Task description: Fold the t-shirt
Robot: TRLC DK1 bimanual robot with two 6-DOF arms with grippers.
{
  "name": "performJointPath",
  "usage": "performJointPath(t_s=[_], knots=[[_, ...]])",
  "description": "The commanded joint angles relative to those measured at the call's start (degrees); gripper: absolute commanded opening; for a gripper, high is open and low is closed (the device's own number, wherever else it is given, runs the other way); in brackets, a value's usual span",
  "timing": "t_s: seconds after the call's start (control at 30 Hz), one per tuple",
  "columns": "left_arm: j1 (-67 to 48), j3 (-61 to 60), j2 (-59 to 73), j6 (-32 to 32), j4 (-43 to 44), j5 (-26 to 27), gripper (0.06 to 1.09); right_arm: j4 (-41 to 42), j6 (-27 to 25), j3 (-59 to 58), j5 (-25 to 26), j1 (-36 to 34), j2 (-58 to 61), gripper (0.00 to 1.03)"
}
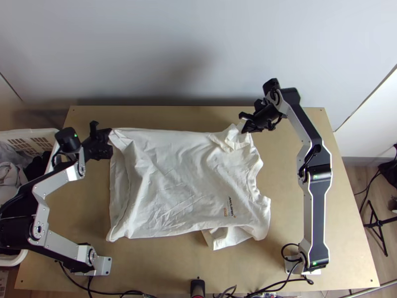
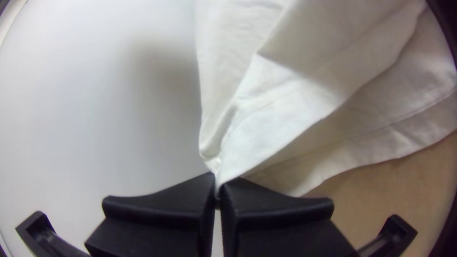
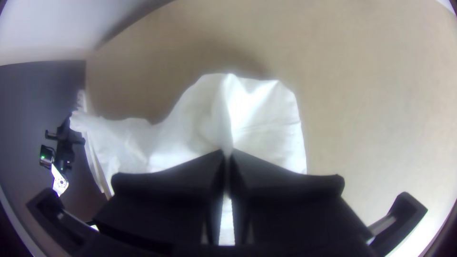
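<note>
A white t-shirt (image 1: 183, 184) lies spread sideways on the table, its hem at the left and collar at the right. My left gripper (image 1: 110, 136) is at the hem's far corner, which is raised. In the left wrist view my left gripper (image 2: 218, 190) is shut on that corner, and the shirt (image 2: 295, 100) hangs from it in folds. At the far sleeve stands my right gripper (image 1: 243, 125). In the right wrist view my right gripper (image 3: 227, 159) is shut on the sleeve's cloth (image 3: 266, 123). The near sleeve lies flat toward the front edge.
A white basket (image 1: 37, 133) with clothes stands beyond the table's left edge. Bare table (image 1: 293, 198) lies between the collar and the right arm. Cables run along the near edge, and a wall rises behind the far edge.
</note>
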Motion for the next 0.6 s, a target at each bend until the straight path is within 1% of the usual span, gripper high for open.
performJointPath(t_s=[0.0,0.2,0.3,0.37,0.43,0.5,0.57], knots=[[4.7,2.9,3.0,0.4,1.1,2.4,0.16,-0.4,-0.1,0.8,0.0,-1.3,-0.4,0.05],[5.1,3.0,6.3,0.0,5.1,2.7,0.16,-0.7,1.2,0.5,0.0,-1.0,0.2,0.05],[4.2,2.1,5.4,-1.0,7.6,2.9,0.16,-0.7,2.5,0.5,-0.2,-0.8,-1.2,0.05],[2.8,1.3,2.1,-3.6,7.8,3.0,0.16,-2.3,2.6,0.1,-1.1,-0.4,-2.6,0.05],[1.6,0.0,-2.5,-8.8,7.2,2.9,0.16,-5.5,1.7,-0.6,-1.1,0.6,-3.7,0.05],[0.5,-1.1,-6.5,-11.2,5.4,2.9,0.16,-8.2,0.0,-2.1,-1.3,1.7,-5.1,0.05],[0.3,-2.3,-9.7,-12.4,3.2,3.0,0.16,-8.3,0.0,-4.2,-1.4,2.4,-7.6,0.05]])
